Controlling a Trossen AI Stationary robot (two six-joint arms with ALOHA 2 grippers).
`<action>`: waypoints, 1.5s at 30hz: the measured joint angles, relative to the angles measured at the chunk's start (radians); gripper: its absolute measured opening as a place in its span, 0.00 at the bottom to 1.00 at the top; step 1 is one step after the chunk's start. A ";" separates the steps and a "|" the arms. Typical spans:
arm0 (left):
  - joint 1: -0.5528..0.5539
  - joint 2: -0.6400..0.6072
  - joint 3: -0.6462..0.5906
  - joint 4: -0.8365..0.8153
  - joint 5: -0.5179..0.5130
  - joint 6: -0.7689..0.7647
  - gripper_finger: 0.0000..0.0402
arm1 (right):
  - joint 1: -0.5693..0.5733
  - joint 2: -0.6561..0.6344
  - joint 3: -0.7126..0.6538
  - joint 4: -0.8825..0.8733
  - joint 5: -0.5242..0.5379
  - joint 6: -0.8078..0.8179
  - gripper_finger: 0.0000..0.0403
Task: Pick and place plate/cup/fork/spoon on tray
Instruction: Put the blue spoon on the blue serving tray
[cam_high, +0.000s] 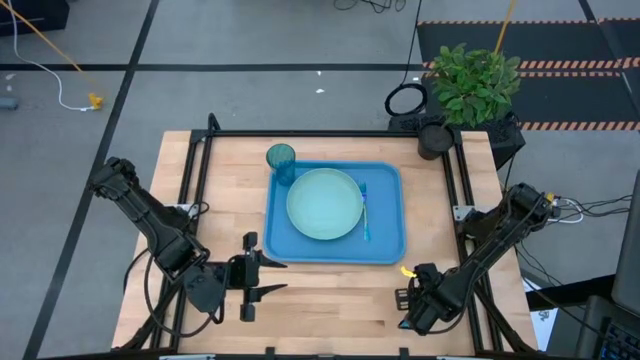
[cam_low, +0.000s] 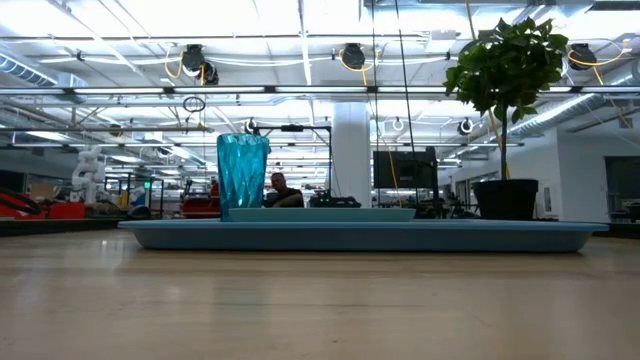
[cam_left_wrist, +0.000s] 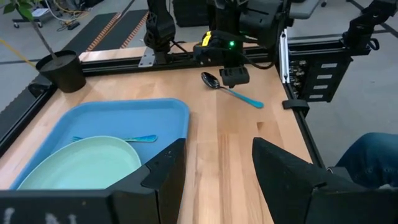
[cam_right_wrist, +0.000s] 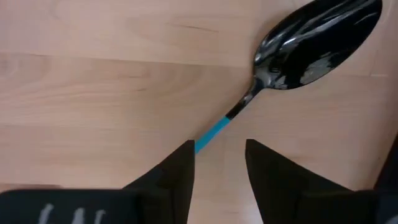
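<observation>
Pale butcher-block wood forms the desk (cam_high: 330, 295), and both dark arms work at its near edge. At the near right corner the right tool (cam_right_wrist: 219, 163) points down over the slim spoon with a blue handle and a dark shiny oval bowl (cam_right_wrist: 292, 53). Its fingers (cam_right_wrist: 168, 177) are parted, with the handle running under one of them, and nothing is pinched between them; the spoon lies flat on the wood, just off the tray's near right corner. At the near left, the left tool (cam_high: 250, 277) hovers above the bare boards with its jaws partly open and released, gripping nothing.

Farther in, the large bright blue rectangular tray with rounded corners and a raised rim (cam_high: 385, 245) sits at the middle of the desk. On it rests the large round pale mint-green plate (cam_high: 324, 203), and the slim fork with a light blue handle (cam_high: 366, 212) lies just beside the plate's right edge. The small translucent teal tumbler (cam_high: 281, 160) stands upright at the tray's far left corner.

Beyond, at the desk's far right corner, stands a leafy green plant in a dark pot (cam_high: 470, 82).
</observation>
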 joint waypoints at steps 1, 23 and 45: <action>0.000 0.000 0.000 0.000 0.000 0.000 0.46 | 0.000 0.005 0.000 0.000 -0.001 0.000 0.34; -0.014 0.000 0.000 0.008 0.000 -0.009 0.46 | 0.000 0.035 -0.141 0.130 0.021 -0.013 0.23; -0.013 0.000 0.000 0.060 0.000 0.019 0.46 | -0.001 0.035 -0.144 0.127 0.031 -0.111 0.07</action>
